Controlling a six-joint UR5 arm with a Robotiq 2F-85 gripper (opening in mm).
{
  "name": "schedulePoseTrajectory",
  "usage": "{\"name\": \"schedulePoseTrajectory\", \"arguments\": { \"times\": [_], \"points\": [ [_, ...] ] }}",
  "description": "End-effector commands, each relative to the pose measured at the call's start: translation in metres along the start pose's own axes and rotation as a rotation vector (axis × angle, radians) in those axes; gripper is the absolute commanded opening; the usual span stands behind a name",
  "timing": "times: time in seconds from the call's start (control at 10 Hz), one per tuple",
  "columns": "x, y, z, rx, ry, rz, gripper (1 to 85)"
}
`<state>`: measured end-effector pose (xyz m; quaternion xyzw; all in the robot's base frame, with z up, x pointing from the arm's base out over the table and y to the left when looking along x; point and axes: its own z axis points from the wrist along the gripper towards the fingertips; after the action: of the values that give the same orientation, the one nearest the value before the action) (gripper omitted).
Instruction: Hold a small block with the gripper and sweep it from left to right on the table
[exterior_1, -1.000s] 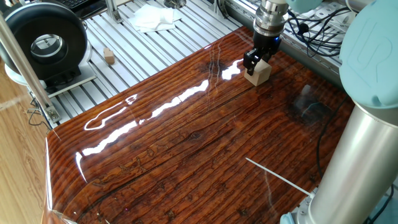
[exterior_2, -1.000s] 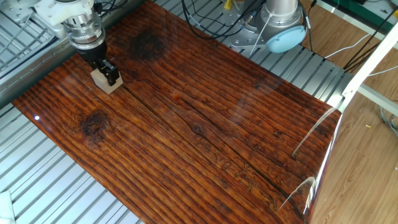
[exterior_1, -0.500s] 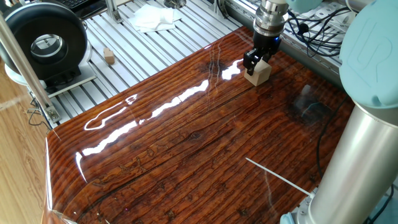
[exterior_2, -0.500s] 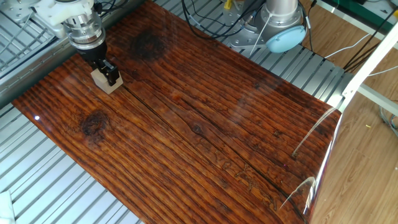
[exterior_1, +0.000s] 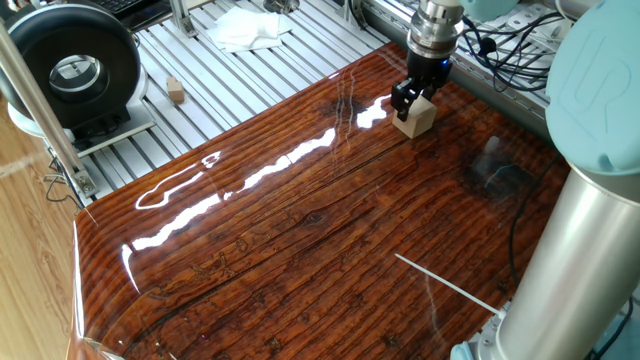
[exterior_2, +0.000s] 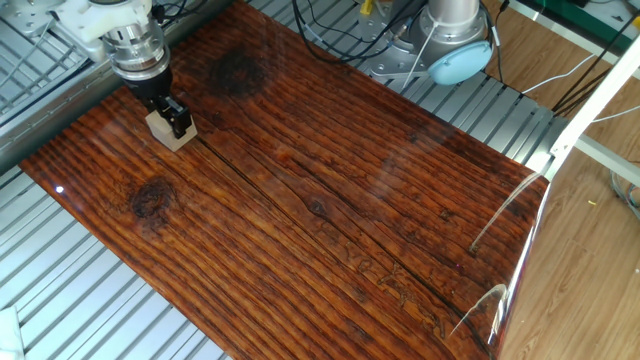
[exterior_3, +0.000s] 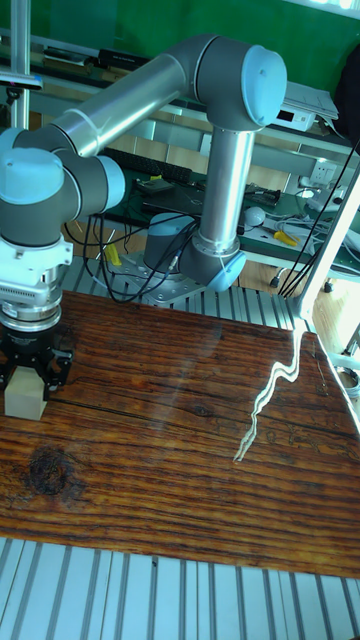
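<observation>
The small block (exterior_1: 418, 118) (exterior_2: 166, 133) (exterior_3: 24, 396) is a pale beige wooden cube resting on the glossy reddish-brown table (exterior_1: 300, 220) (exterior_2: 330, 200) (exterior_3: 190, 440), near one end of the board. My black two-finger gripper (exterior_1: 410, 98) (exterior_2: 172, 114) (exterior_3: 34, 372) comes straight down on it from its silver wrist, and its fingers are shut on the block's sides. The block's lower half shows below the fingers.
A ribbed aluminium slat frame (exterior_1: 250, 70) (exterior_2: 90, 300) surrounds the board. A tiny brownish block (exterior_1: 176, 90), a white cloth (exterior_1: 250, 28) and a black round device (exterior_1: 72, 66) lie on it. The arm's base (exterior_2: 450, 40) and cables (exterior_2: 340, 30) stand beside the board.
</observation>
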<state>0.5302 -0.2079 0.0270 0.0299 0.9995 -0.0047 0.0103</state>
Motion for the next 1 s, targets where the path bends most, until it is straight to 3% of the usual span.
{"name": "schedulePoseTrajectory", "arguments": {
  "times": [0.0, 0.4, 0.9],
  "points": [
    [-0.0028, 0.0086, -0.001, 0.007, -0.007, 0.026, 1.0],
    [-0.0014, 0.0019, 0.0002, -0.013, -0.011, 0.007, 1.0],
    [-0.0011, 0.0086, 0.0001, -0.024, -0.009, 0.013, 1.0]
  ]
}}
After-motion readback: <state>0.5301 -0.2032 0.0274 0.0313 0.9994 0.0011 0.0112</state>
